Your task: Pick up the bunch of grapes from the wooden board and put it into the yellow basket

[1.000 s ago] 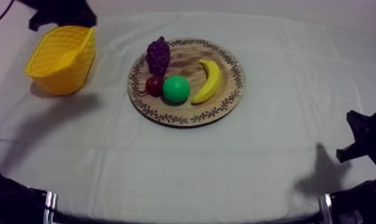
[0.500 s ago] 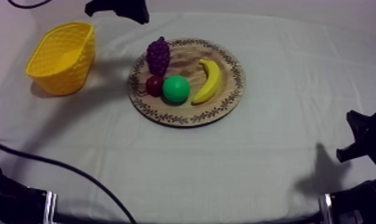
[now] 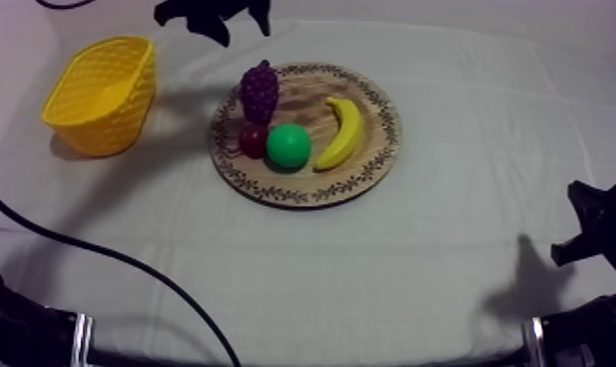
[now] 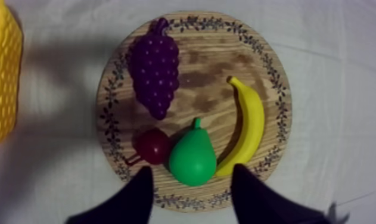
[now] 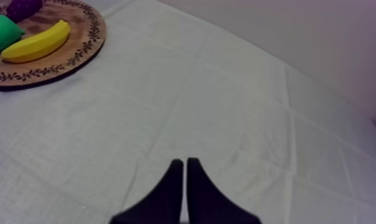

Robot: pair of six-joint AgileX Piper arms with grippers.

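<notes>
A purple bunch of grapes point(image 3: 260, 90) lies on the round wooden board point(image 3: 370, 166) at its far left, with a small red fruit point(image 3: 252, 140), a green pear point(image 3: 289, 145) and a banana point(image 3: 343, 132) beside it. My left gripper point(image 3: 241, 27) hovers above the table's far edge behind the board. In the left wrist view it point(image 4: 191, 169) is open over the pear point(image 4: 193, 158), and the grapes point(image 4: 154, 71) lie beyond its tips. The yellow basket point(image 3: 102, 93) stands at the far left. My right gripper point(image 5: 184, 162) is shut on nothing over bare cloth.
My right arm point(image 3: 595, 234) rests low at the table's right edge. The board's rim point(image 5: 83, 50) with the banana point(image 5: 35, 42) lies well away from it. Open cloth stretches between the board and the near edge.
My left arm has swung rightward from above the basket to behind the board, and its fingers have come apart. The right arm and the fruit have not moved.
</notes>
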